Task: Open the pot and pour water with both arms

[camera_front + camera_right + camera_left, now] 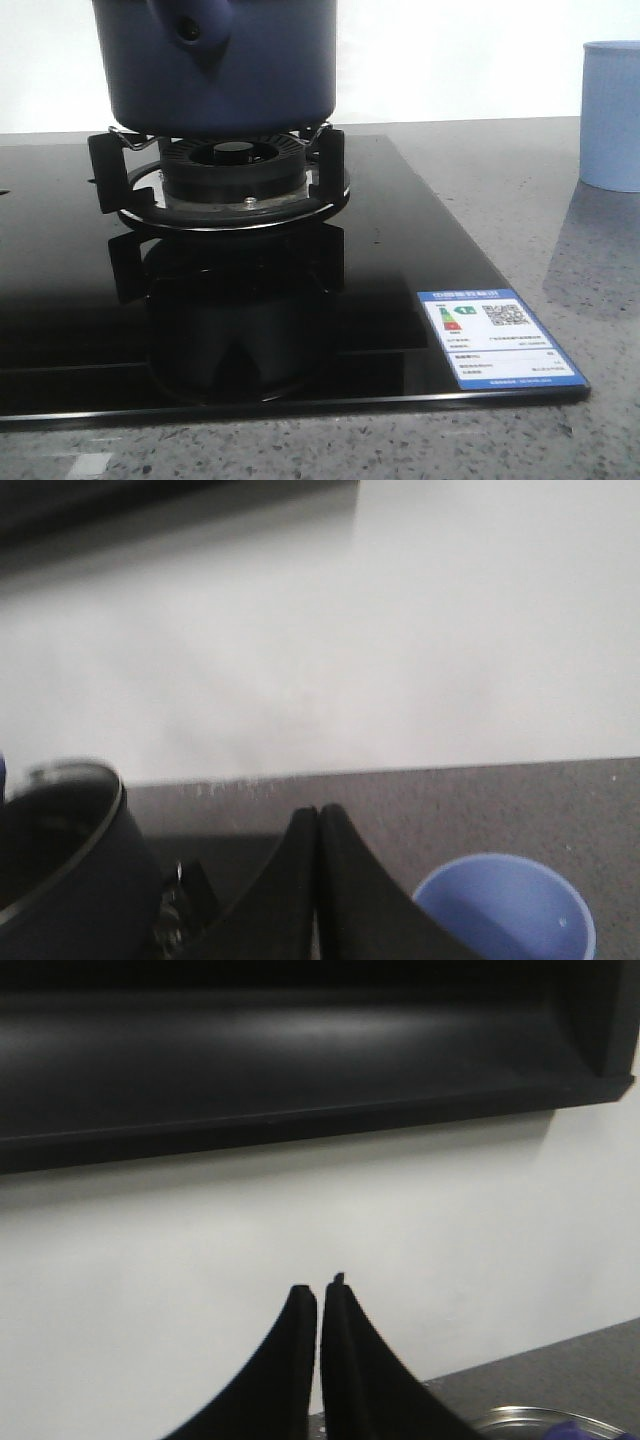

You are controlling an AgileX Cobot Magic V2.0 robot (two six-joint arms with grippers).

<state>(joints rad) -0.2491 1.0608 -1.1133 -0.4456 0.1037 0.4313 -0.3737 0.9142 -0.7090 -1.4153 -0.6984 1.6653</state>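
Right gripper [318, 815] closed, fingers pressed together on nothing, hanging above the grey counter between the pot's rim and the pale blue cup [505, 905]. Left gripper [320, 1295] likewise closed and empty, facing a white wall under a dark shelf [300, 1060], with a sliver of a metal rim low in view, too cropped to name.

Farther on, the pot [220, 65] sitting on the burner grate [225, 175] of the black glass hob [250, 330], handle lug [190, 25] turned toward the camera. Probably heavy and rigid, more so if filled; smooth enamel likely slippery, so best taken at the lug or rim rather than the wall.

Upper pot cut off in front view; lid on or off cannot be told. Water level unseen. Both arms absent from front view.
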